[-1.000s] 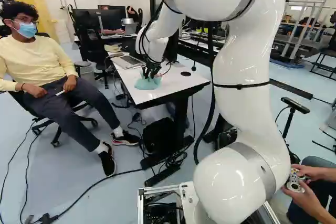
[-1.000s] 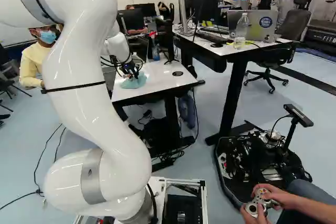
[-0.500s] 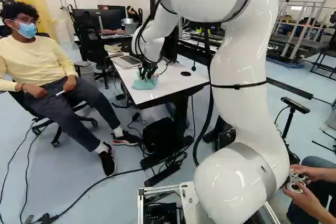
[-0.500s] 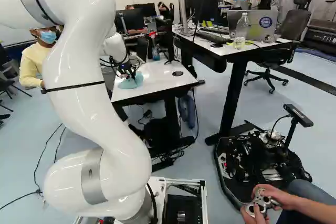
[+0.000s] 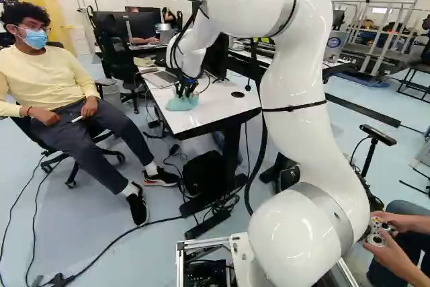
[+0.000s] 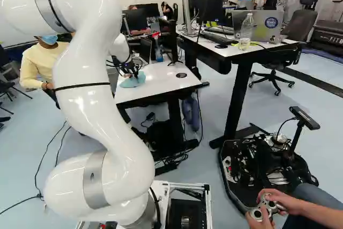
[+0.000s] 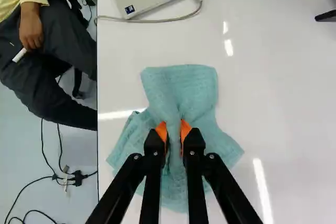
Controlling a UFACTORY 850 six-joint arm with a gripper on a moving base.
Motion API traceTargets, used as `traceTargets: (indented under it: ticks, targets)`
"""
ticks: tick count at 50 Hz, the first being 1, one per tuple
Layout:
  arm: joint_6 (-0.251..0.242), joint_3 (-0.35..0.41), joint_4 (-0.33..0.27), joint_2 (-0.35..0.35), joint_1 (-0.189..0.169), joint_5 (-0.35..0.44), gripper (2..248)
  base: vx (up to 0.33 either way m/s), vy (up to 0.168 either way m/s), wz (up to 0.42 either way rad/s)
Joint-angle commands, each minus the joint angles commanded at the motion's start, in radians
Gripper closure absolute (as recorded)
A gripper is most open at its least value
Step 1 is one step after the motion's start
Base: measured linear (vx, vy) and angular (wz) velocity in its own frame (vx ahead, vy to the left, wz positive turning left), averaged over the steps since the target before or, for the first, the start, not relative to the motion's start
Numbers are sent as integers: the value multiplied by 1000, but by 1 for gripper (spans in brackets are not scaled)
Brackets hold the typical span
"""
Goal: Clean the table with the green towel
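Fingers (image 5: 185, 90) meet the towel (image 5: 178, 105) on the tabletop (image 5: 222, 109) in the left base view, a laptop (image 5: 163, 79) beyond it. Right base view: a black disc (image 6: 181, 75) lies right of the towel. Wrist view: the fingers clamp a fold of the towel.

Your towel (image 7: 197, 90) is pale blue-green and rumpled, its outer parts spread on the table (image 5: 218, 109), its middle pinched up into 1 narrow ridge. You'll find it left of centre in the left base view, near 1 edge of the tabletop. The table has a glossy white top, level on dark supports, mid-frame in that view.
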Motion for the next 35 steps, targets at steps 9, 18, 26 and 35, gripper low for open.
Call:
traceTargets:
  ticks: [9,18,26,35]
  targets:
    - [0,-18,0,-13,-24,0,200,0,0,0]
    - [0,-17,0,-13,-49,0,200,0,0,0]
    - [0,-3,0,-2,-70,0,200,0,0,0]
    - [0,40,0,30,-79,0,200,0,0,0]
